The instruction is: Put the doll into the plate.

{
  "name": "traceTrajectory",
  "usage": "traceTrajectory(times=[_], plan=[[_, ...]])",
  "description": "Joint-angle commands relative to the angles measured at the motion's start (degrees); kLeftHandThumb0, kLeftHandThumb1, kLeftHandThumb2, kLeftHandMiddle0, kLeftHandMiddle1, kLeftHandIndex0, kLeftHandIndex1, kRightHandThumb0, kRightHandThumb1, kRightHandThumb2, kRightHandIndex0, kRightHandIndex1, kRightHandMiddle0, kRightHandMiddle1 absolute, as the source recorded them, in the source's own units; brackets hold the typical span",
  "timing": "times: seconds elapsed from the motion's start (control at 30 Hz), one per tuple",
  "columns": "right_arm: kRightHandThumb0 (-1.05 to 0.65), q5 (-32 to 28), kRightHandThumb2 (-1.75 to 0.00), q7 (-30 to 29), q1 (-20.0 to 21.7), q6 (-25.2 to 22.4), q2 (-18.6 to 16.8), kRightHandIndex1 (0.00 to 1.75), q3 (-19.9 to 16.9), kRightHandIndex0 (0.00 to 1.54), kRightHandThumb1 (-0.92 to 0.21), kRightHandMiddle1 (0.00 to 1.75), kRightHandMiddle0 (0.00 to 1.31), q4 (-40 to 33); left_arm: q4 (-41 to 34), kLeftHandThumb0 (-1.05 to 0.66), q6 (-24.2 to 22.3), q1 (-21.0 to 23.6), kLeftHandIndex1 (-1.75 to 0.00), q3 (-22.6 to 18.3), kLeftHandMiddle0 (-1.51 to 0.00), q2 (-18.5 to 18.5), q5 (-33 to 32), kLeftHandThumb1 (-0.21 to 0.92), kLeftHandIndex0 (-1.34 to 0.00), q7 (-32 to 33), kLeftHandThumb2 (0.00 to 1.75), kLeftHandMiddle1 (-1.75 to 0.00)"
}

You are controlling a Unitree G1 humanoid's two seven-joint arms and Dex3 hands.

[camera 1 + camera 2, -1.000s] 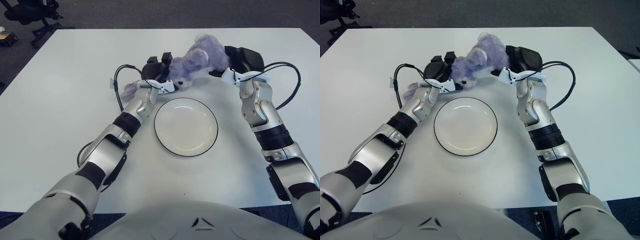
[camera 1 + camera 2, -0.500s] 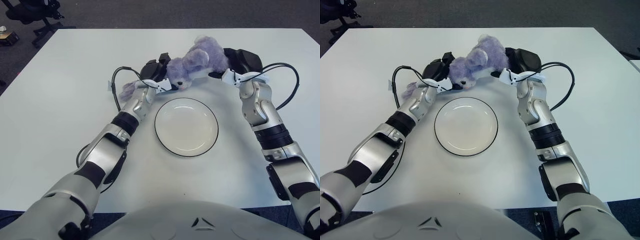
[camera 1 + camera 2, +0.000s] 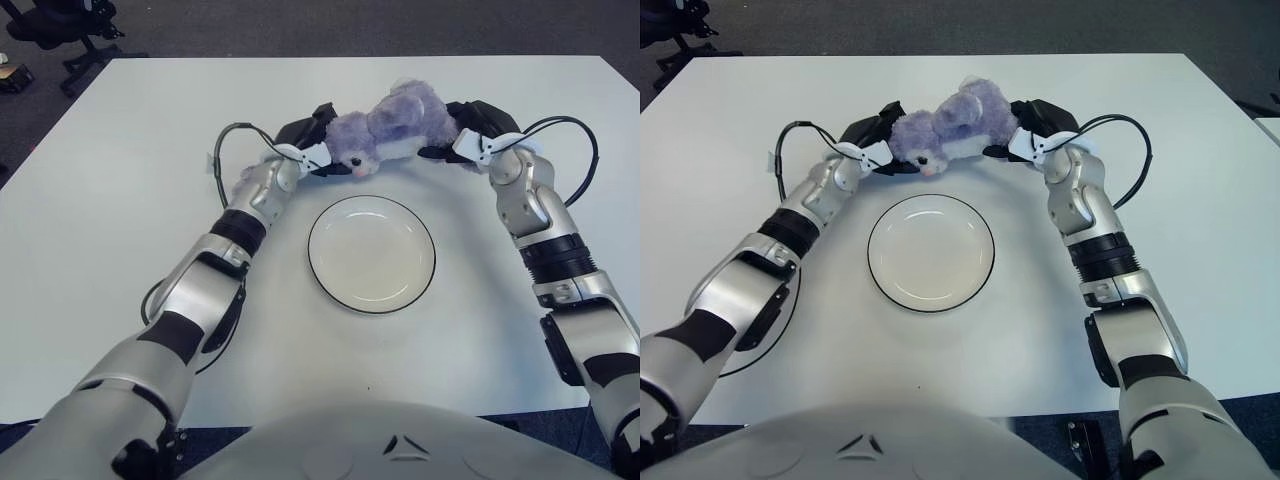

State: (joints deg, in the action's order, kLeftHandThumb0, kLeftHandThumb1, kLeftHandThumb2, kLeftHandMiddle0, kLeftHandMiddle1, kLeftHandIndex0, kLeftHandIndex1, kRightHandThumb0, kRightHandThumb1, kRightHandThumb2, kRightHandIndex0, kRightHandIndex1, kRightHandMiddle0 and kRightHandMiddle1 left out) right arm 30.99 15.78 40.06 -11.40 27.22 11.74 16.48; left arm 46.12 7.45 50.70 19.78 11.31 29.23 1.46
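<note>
Left eye view: since a second ago the right hand has lowered its end of the doll (image 3: 385,125) a little; both hands still hold the doll low, close to the table (image 3: 120,200). Left hand (image 3: 305,140) clamps the head end, right hand (image 3: 470,128) the other, fingers closed into the plush. Doll hangs just beyond the plate's (image 3: 372,253) far rim, not yet over it. I judge the next move is drawing it toward me and lowering. Nothing lies between doll and plate; wrist cables loop beside each hand.
</note>
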Motion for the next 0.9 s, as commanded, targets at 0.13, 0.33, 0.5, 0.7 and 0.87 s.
traceTrajectory(times=[0.13, 0.33, 0.5, 0.7, 0.87], plan=[[-0.31, -13.99, -0.21, 12.58, 7.22, -5.79, 0.59, 1.75, -7.15, 1.02, -0.92, 1.75, 0.83, 5.89, -2.63, 0.09, -1.09, 3.0, -1.75, -3.13, -0.78, 3.49, -4.07, 0.64, -0.52, -8.29, 0.63, -1.75], [-0.34, -21.51, -0.22, 18.08, 12.68, -26.05, -1.32, 1.75, -10.89, 1.01, -0.92, 1.75, 0.79, 4.82, -4.46, 0.05, -2.7, 4.25, -1.75, -4.87, -0.81, 4.38, -6.8, 0.66, -0.55, -12.98, 0.56, -1.75], [-0.35, -23.51, -0.23, 21.47, 15.45, -34.09, -0.24, 1.75, -10.05, 1.0, -0.92, 1.75, 0.78, 3.91, -4.86, 0.01, -2.9, 5.75, -1.75, -6.13, -0.84, 5.65, -9.0, 0.69, -0.58, -17.12, 0.51, -1.75], [-0.36, -25.14, -0.25, 22.84, 16.31, -36.94, 0.85, 1.75, -9.02, 1.0, -0.92, 1.75, 0.79, 3.39, -4.96, -0.01, -2.91, 6.26, -1.75, -6.51, -0.85, 6.18, -9.71, 0.72, -0.6, -19.13, 0.44, -1.75], [-0.34, -27.68, -0.28, 32.45, 21.98, -38.36, 4.14, 1.75, -5.76, 1.01, -0.92, 1.75, 0.83, 7.96, -3.92, -0.06, -7.93, 11.95, -1.75, -8.48, -0.87, 8.3, -15.85, 0.74, -0.62, -33.54, 0.42, -1.75]])
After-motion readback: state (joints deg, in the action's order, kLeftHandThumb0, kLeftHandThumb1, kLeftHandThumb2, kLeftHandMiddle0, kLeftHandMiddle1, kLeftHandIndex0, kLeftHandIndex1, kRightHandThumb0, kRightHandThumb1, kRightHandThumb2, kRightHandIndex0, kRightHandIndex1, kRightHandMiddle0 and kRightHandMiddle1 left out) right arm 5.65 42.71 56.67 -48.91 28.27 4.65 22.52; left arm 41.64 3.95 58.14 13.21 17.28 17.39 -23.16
